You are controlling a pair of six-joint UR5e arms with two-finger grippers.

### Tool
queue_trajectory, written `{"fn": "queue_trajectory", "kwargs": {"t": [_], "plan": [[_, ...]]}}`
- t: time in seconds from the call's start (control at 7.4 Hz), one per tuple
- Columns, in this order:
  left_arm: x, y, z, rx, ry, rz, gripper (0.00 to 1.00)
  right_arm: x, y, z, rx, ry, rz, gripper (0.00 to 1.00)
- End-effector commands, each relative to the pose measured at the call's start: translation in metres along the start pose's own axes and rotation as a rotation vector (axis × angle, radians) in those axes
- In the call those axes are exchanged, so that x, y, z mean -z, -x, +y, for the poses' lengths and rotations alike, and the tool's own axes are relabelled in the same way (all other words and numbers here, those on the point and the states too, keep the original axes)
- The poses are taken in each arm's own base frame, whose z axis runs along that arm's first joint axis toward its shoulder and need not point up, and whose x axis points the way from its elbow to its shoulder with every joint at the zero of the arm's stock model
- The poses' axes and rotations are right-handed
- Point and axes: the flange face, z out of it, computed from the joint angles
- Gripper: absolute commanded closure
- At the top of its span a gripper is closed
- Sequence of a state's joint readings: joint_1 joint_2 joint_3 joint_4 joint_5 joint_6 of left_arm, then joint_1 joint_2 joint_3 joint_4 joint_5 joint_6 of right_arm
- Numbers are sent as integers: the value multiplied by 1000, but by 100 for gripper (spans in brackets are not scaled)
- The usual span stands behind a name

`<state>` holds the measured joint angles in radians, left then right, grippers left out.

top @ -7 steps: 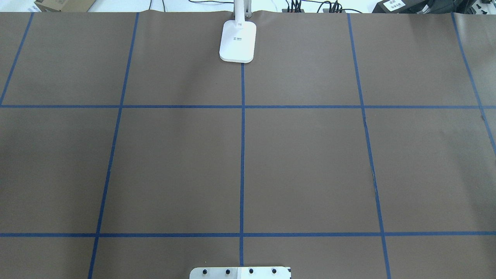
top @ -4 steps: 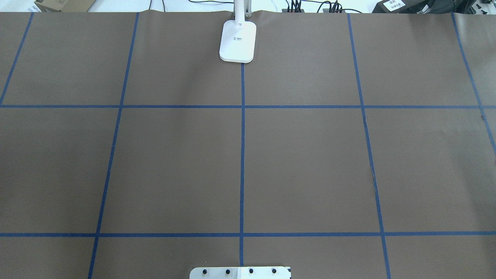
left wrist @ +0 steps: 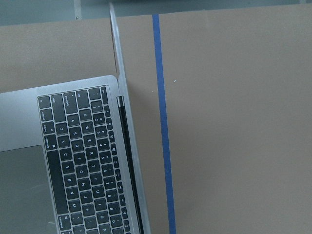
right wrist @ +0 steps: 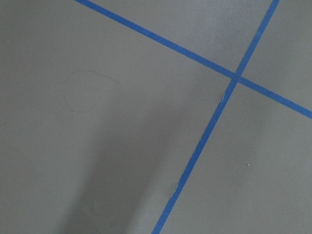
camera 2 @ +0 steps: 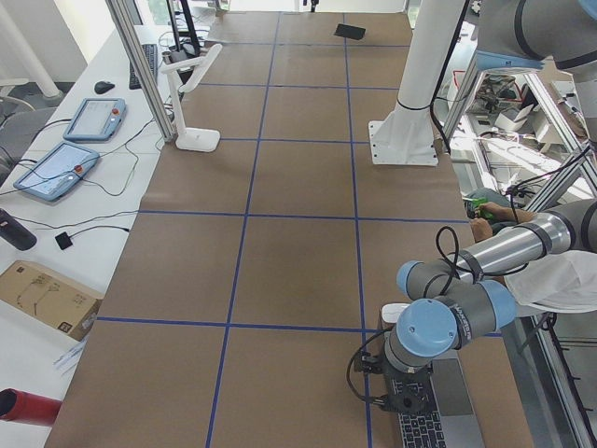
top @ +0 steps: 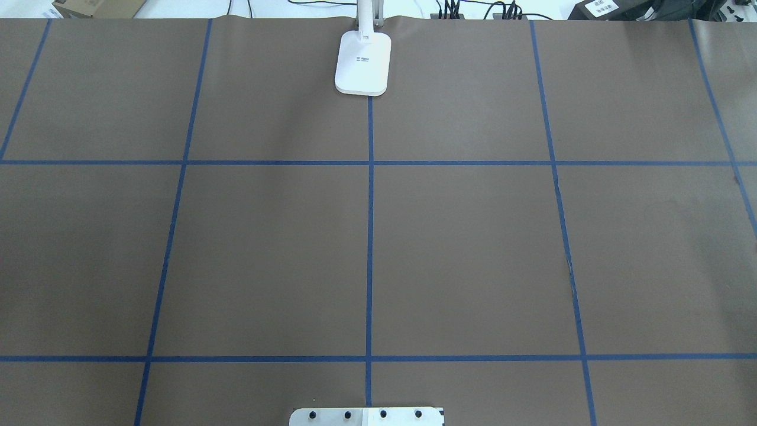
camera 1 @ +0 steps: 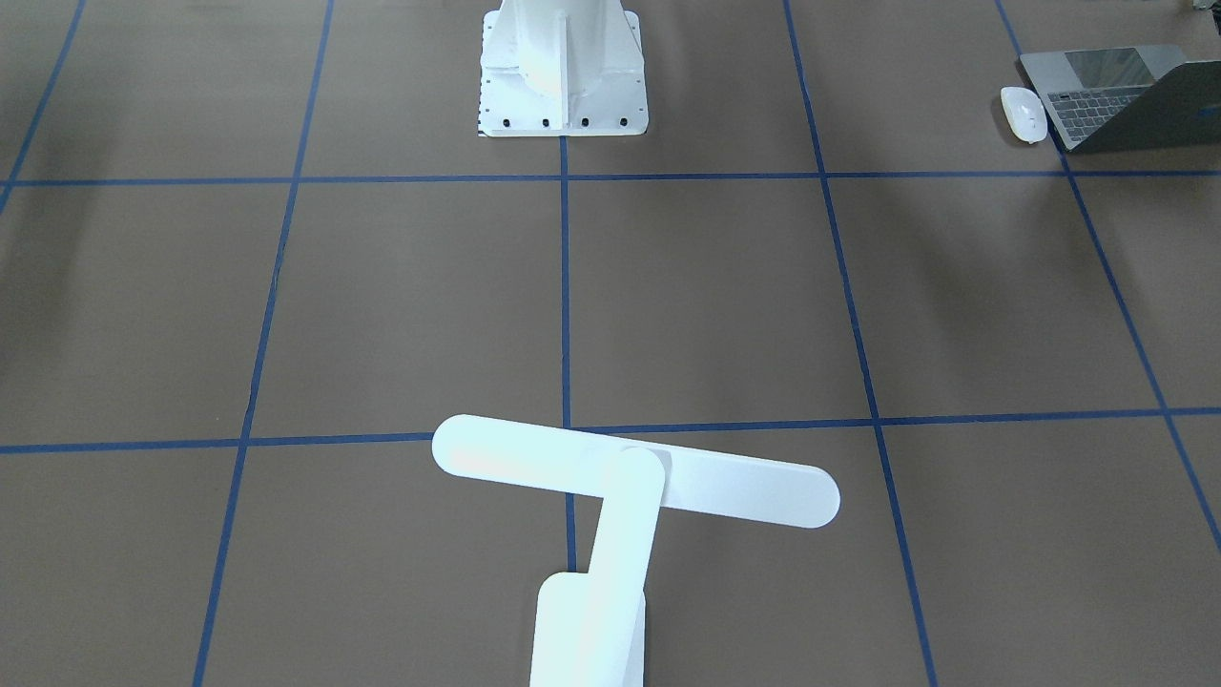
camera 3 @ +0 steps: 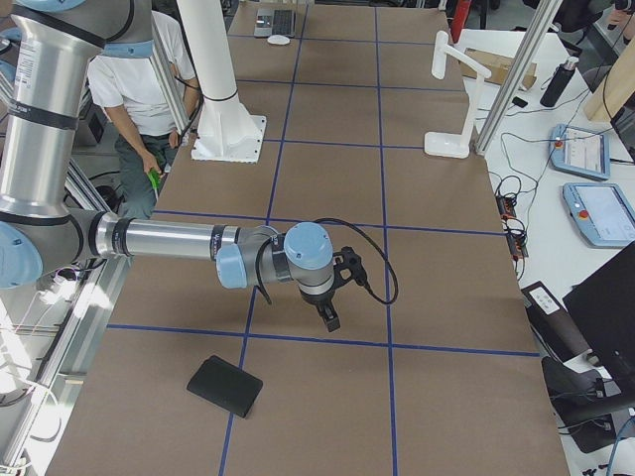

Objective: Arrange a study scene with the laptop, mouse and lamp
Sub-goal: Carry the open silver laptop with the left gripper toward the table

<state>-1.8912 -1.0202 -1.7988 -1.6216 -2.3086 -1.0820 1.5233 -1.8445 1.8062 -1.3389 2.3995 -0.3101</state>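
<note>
At the robot's left end of the table (top: pixel 473 248): the left gripper (camera 2: pixel 404 403), pointing down and hanging low. Impossible to tell from the one side view whether parted or closed, and no fingers in the wrist view.

Directly beneath: the laptop (left wrist: pixel 73 161), open, keys and trackpad exposed. Hinge running top to bottom of the wrist view, keyboard to that view's left, lid edge-on just beside a strip of blue tape (left wrist: pixel 163 126). From the front view, long axis roughly along the table's length, lid on the far side from the robot.

Just beside the laptop, toward the table's middle: the mouse (camera 1: pixel 1024 114), close to the casing, contact not clear.

Well apart, over the table's other half: the right gripper (camera 3: pixel 329 319), pointing down near a tape crossing, open. Near it, a thin black pad (camera 3: pixel 226 387).

At the middle of the operators' edge: the lamp (camera 1: pixel 634 477), upright, light bar lying along the table's length.

Judged by far the nearer arm for laptop and mouse: the left. Likely a short drop onto the laptop, not a reach.
</note>
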Motion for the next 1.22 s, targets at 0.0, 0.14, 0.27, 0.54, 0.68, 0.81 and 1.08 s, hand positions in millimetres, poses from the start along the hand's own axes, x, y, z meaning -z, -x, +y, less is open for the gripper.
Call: {"fn": "queue_trajectory", "kwargs": {"t": [0.0, 0.14, 0.27, 0.54, 0.68, 0.81, 1.08], "plan": [[-5, 3, -2, 5, 11, 5, 5, 5, 7, -3, 2, -15, -19, 0], [-8, 9, 1, 12, 38, 9, 7, 4, 8, -1, 0, -16, -27, 0], [-10, 11, 0, 18, 43, 4, 9, 6, 10, 2, -1, -19, -35, 0], [-12, 15, 1, 28, 54, -1, 22, 9, 15, 5, 3, -21, -35, 0], [-17, 24, 4, 38, 94, 4, 43, 9, 16, 5, 3, -22, -36, 0], [-18, 25, 4, 44, 101, 3, 69, 9, 16, 5, 3, -21, -35, 0], [-14, 17, 5, 37, 95, 10, 100, 8, 16, 5, 2, -21, -36, 0]]}}
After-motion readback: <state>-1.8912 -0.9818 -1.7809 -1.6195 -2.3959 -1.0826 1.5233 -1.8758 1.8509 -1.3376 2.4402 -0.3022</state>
